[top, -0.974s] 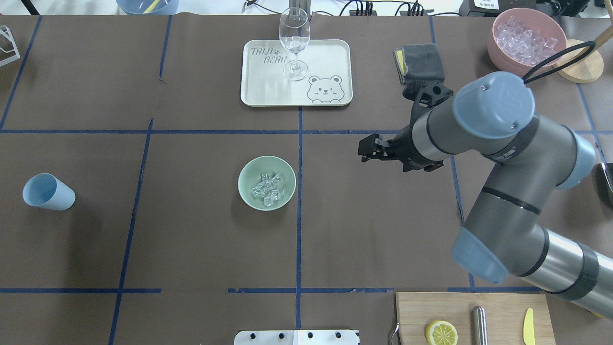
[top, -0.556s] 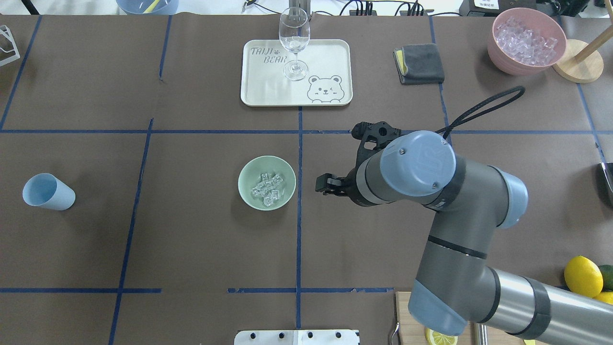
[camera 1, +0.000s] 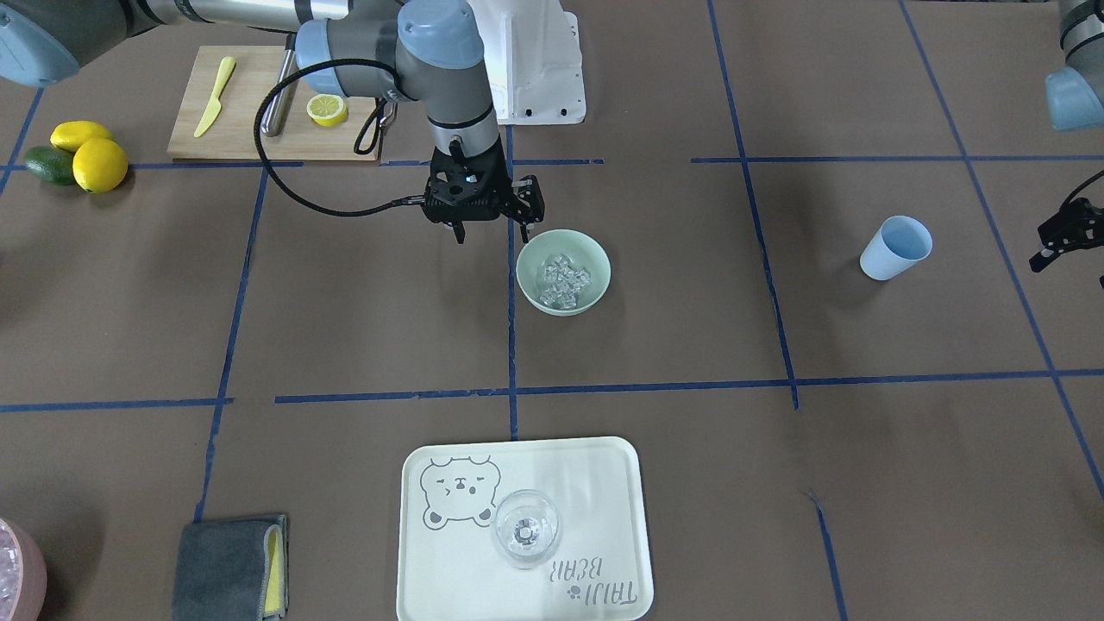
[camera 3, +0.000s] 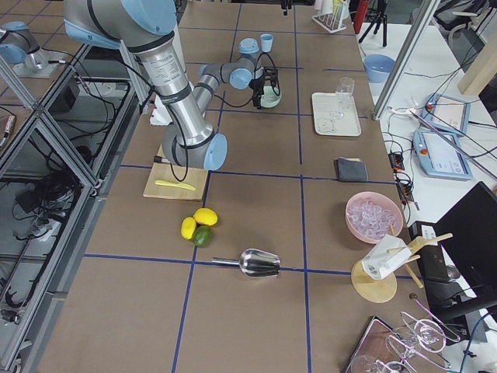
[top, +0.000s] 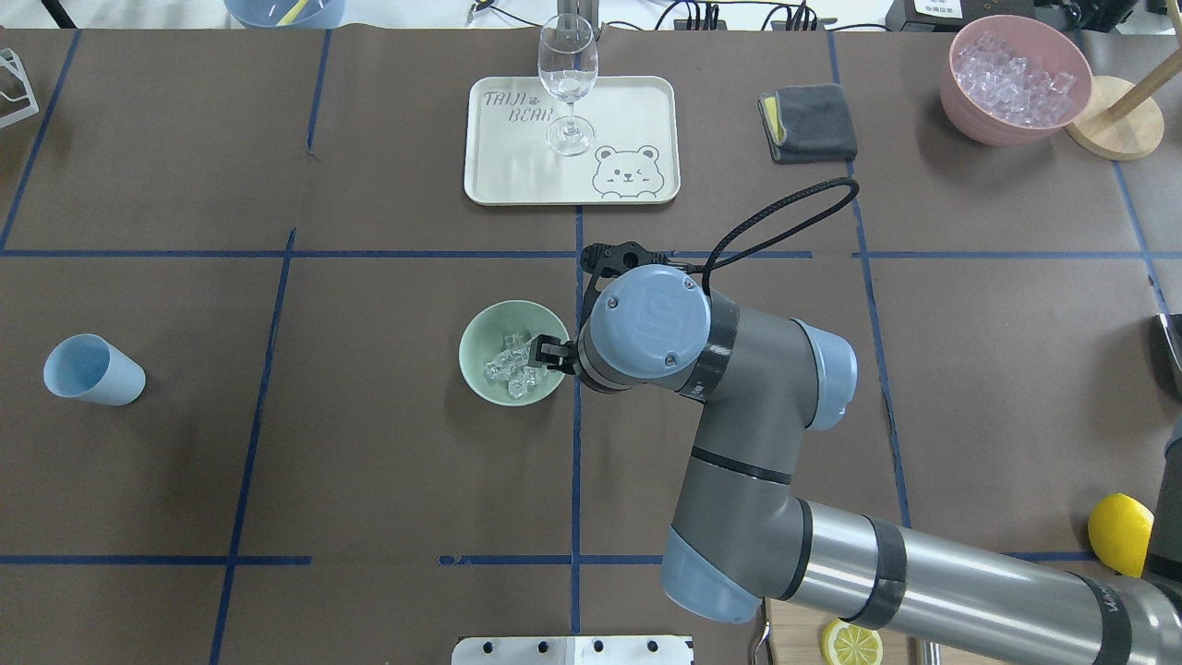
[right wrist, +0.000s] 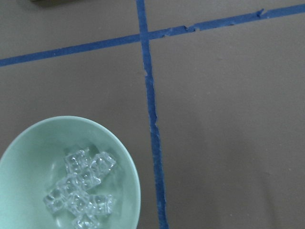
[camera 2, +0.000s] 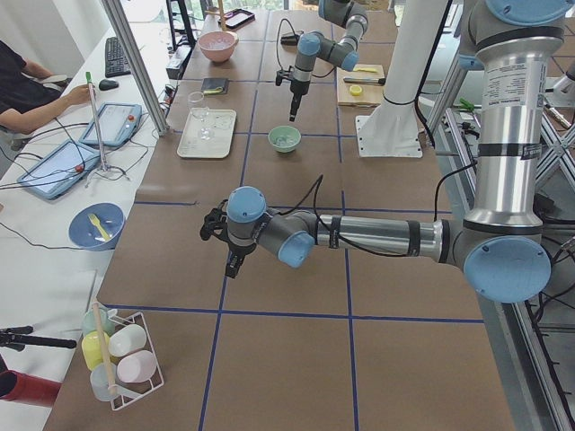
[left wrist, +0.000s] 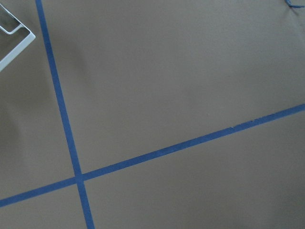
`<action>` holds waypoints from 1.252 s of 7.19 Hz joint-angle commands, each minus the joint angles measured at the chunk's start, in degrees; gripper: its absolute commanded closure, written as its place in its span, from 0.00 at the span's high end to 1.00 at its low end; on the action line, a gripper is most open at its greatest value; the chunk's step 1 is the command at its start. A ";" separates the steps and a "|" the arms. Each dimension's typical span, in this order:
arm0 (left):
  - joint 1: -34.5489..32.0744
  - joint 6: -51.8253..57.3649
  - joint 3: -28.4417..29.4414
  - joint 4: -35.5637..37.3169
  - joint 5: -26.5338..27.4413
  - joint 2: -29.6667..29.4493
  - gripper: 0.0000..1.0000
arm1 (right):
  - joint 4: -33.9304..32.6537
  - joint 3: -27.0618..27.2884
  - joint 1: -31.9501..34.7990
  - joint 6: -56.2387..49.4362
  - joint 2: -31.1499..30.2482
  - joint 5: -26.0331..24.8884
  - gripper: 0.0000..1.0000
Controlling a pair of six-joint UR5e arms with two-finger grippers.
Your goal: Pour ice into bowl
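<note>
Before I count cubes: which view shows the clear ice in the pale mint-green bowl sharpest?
Right wrist view: clear ice cubes sharp, round pale mint-green bowl cropped by the frame; front-facing: tiny white glints; overhead: black right gripper overlaps the bowl.
</note>
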 commanded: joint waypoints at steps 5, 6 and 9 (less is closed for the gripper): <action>-0.05 -0.68 -0.35 -0.37 -0.17 0.87 1.00 | 6.03 -9.07 -0.22 2.90 3.88 -1.10 0.56; -0.05 -0.68 -0.35 -0.37 -0.17 0.96 1.00 | 5.94 -9.24 -0.48 2.82 3.71 -1.10 0.48; -0.05 -0.68 -0.61 -0.37 -0.17 0.96 1.00 | 6.03 -9.33 -1.01 2.90 3.62 -1.10 0.26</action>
